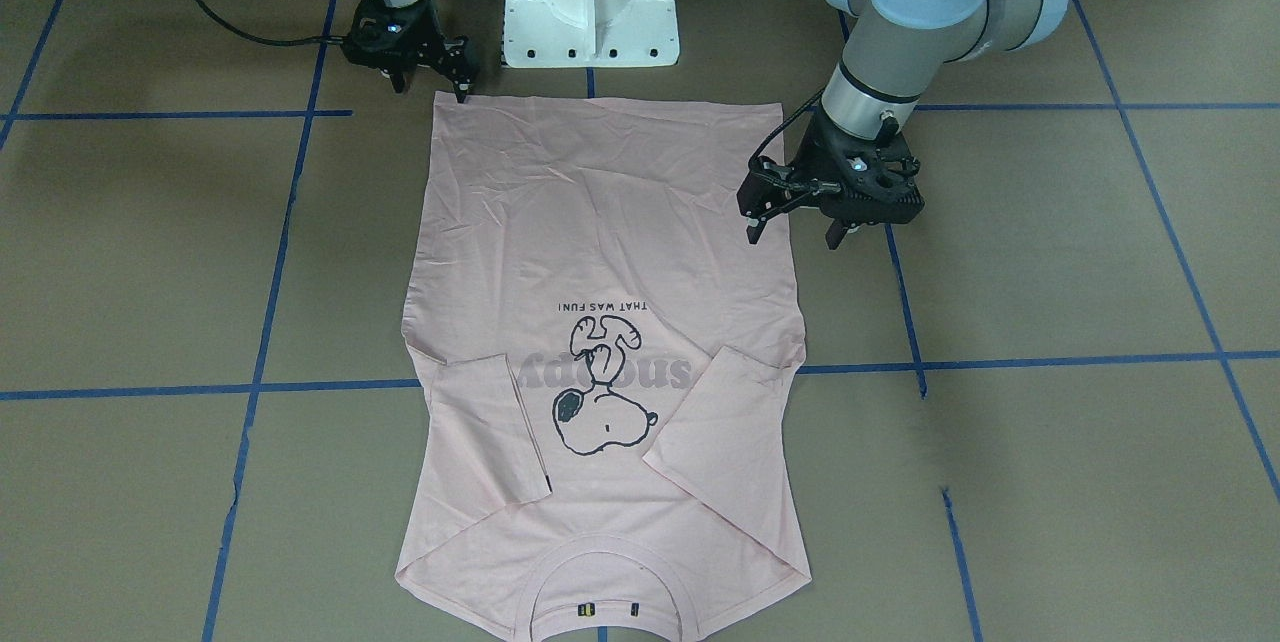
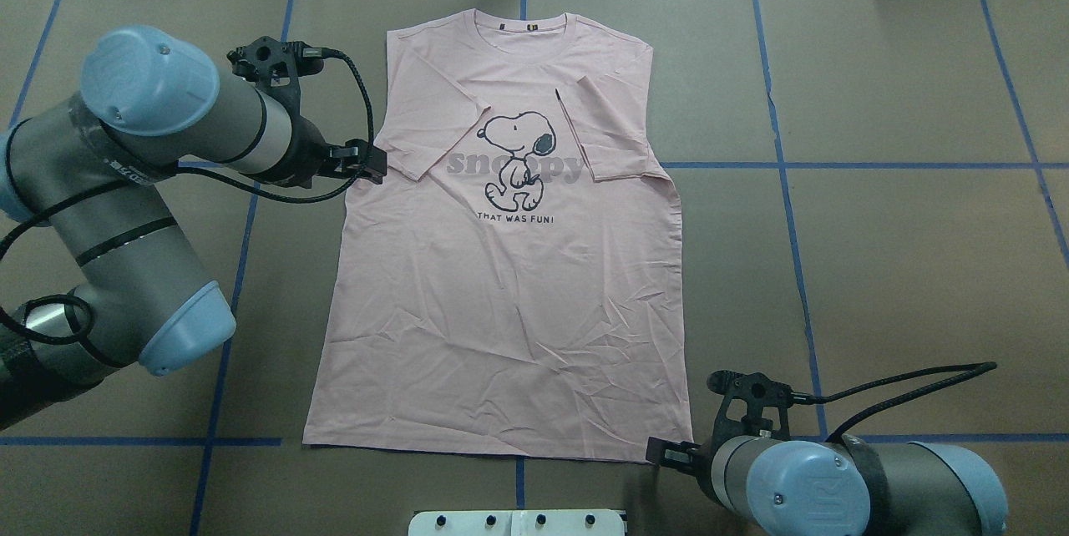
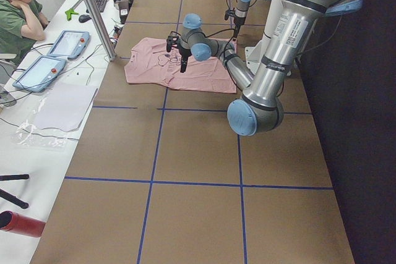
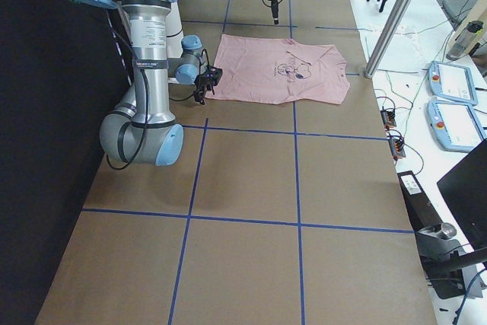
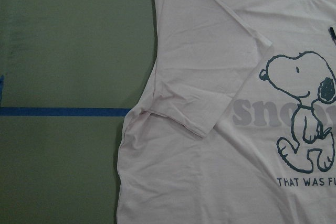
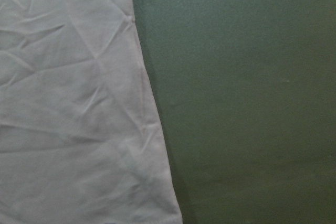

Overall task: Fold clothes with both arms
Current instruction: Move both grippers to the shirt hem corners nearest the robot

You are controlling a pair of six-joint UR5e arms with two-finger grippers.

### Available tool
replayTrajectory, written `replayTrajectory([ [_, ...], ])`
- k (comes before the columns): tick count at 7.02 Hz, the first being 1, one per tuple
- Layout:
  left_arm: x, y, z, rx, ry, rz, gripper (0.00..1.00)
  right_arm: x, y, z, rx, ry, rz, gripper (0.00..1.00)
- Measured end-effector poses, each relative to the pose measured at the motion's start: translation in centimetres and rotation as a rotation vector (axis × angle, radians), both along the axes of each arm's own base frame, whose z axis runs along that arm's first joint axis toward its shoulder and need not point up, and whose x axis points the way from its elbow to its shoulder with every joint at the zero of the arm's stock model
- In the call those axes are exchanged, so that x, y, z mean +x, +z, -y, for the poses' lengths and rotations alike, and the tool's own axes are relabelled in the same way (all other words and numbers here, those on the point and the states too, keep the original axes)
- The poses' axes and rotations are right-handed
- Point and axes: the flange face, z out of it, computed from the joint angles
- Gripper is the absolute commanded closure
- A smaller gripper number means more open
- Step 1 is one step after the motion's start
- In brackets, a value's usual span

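You see the pink shirt (image 2: pixel 501 310) lying flat on the table (image 2: pixel 919 269), picture side up, with both sleeves (image 2: pixel 614 135) folded in. From above, your left claw (image 1: pixel 791 238) hangs at the shirt's 10 o'clock edge, wide open, holding nothing. Your right claw (image 1: pixel 430 90) sits at the 5 o'clock bottom corner, also spread apart and holding nothing.

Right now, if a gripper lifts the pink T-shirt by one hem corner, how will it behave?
The T-shirt will probably drape limply: it lies flat with fine creases. It is likely light, being thin-looking cloth. The folded-in sleeves may fall open, since nothing pins them.
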Motion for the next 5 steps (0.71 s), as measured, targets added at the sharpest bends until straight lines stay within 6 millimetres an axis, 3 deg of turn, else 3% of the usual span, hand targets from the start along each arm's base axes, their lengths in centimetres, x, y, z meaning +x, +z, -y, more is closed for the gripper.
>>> replayTrajectory([
  [1,0.0,-0.01,0.0,0.0,0.0,0.0,0.0,-0.1,-0.1,-0.13,0.0,-0.003,0.002,0.33],
  [4,0.0,-0.05,0.0,0.002,0.0,-0.001,0.0,-0.24,-0.11,-0.28,-0.006,-0.011,0.003,1.0],
  [5,0.0,-0.1,0.0,0.002,0.0,-0.002,0.0,-0.21,-0.22,-0.37,-0.013,-0.018,0.006,1.0],
])
